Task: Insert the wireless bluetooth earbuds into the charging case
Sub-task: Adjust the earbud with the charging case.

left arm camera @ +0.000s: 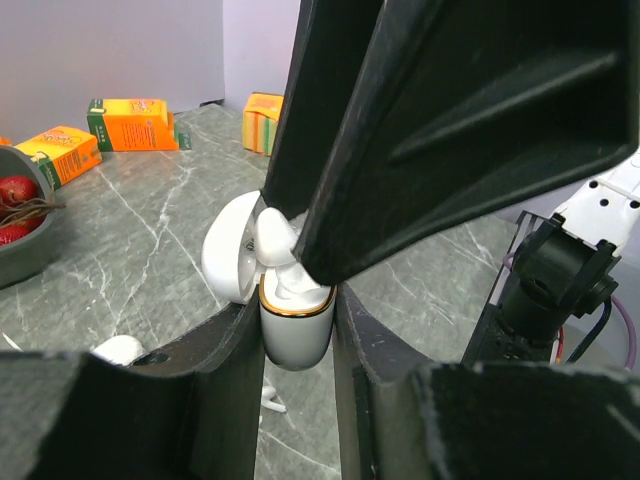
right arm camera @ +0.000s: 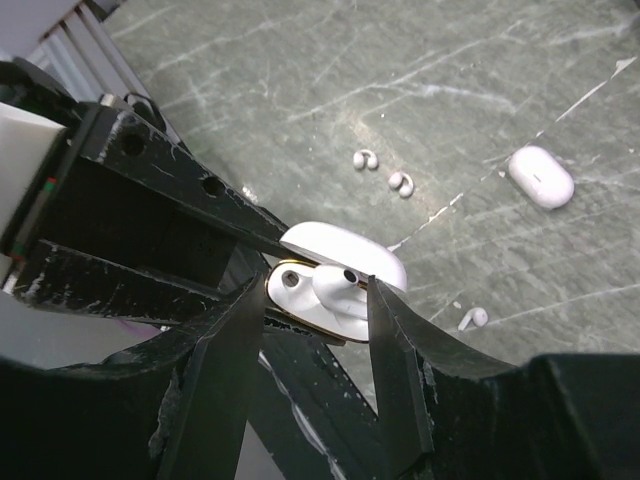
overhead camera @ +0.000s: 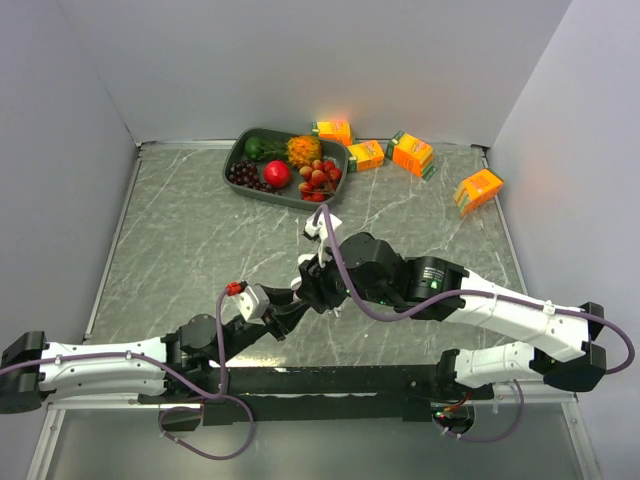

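In the top external view, the left arm (overhead camera: 110, 365) and the right arm (overhead camera: 500, 305) are seen converged over the middle of the tabletop (overhead camera: 180, 230). A fruit tray (overhead camera: 228, 168) and juice cartons (overhead camera: 413, 153) lie at 12 to 1 o'clock of that meeting point. What is held there is too small to be told.

In the left wrist view, the open charging case (left arm camera: 297, 345) is clamped upright by the left end effector (left arm camera: 295, 305), its lid (left arm camera: 228, 258) swung back toward 9 o'clock. A stemmed earbud (left arm camera: 275, 240) sits in the case mouth, with the right end effector over it. A closed case (left arm camera: 118, 349) lies on the tabletop at 8 o'clock.

In the right wrist view, the right end effector (right arm camera: 318, 310) is open around that stemmed earbud. The earbud appears only partly seated. Two bean-shaped earbuds (right arm camera: 365, 160) lie loose at 12 o'clock and a second stemmed earbud (right arm camera: 472, 318) at 3 o'clock.

The task is judged to be early: one insertion is under way, three earbuds remain out, and the closed case is yet to be opened.
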